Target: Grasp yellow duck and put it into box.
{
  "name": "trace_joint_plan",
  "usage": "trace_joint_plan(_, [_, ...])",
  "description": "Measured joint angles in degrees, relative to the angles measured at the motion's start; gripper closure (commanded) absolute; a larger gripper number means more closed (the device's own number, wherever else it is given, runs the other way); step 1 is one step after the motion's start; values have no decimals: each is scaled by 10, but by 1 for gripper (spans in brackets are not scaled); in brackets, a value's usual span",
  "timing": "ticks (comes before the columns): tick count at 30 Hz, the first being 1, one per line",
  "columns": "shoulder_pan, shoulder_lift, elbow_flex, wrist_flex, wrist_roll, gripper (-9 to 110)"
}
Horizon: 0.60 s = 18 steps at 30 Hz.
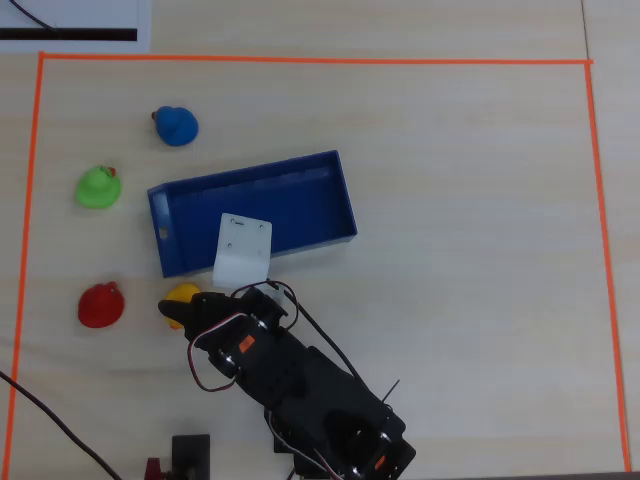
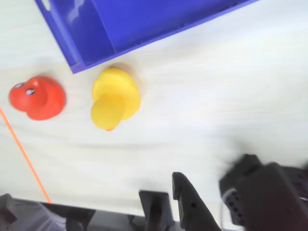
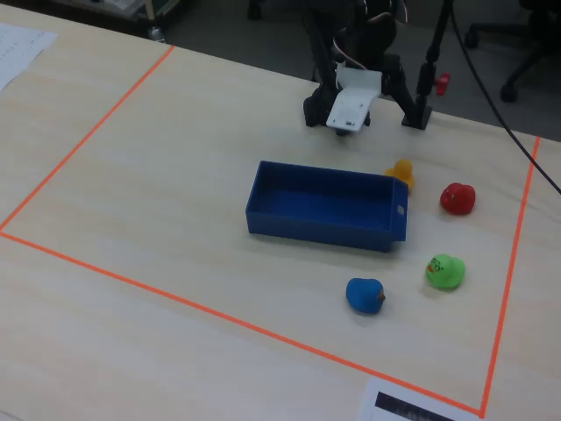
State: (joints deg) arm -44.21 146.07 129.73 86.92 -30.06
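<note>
The yellow duck point(image 2: 115, 98) stands on the table just outside a corner of the blue box point(image 2: 120, 24). In the overhead view the duck point(image 1: 180, 294) is partly covered by my arm. In the fixed view it point(image 3: 401, 170) peeks out behind the far right corner of the box point(image 3: 324, 219). My gripper point(image 2: 96, 202) hangs above the table near the duck, open and empty. One black finger point(image 2: 188, 204) shows at the bottom of the wrist view. In the overhead view the gripper point(image 1: 205, 288) is by the front left corner of the box point(image 1: 330, 170).
A red duck point(image 1: 100, 305) sits left of the yellow one, with a green duck point(image 1: 98, 187) and a blue duck point(image 1: 176, 125) further up. Orange tape point(image 1: 300, 60) frames the work area. A small black stand point(image 1: 190, 450) is at the bottom edge.
</note>
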Motion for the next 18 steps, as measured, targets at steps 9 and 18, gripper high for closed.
trace_joint_plan(9, [-62,-27,7,-49,14,58])
trace_joint_plan(18, [-70,-93,66,-135,-41,58])
